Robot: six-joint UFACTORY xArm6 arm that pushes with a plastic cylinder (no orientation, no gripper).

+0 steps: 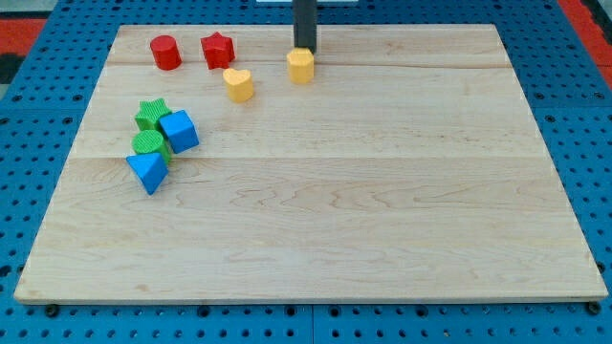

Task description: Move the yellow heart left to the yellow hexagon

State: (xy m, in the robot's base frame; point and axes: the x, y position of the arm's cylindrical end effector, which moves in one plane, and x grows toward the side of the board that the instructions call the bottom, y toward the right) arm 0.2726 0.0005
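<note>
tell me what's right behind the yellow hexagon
My tip stands just behind the yellow hexagon, toward the view's top. The hexagon covers where the tip meets the board, so contact cannot be seen.

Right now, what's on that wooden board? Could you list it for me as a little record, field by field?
surface: wooden board
my tip: at the view's top, just above the yellow hexagon
yellow heart: left of the hexagon, apart from it
red blocks: cylinder and star, top left
left cluster: green star, blue cube, green cylinder, blue triangle, packed close together
</note>
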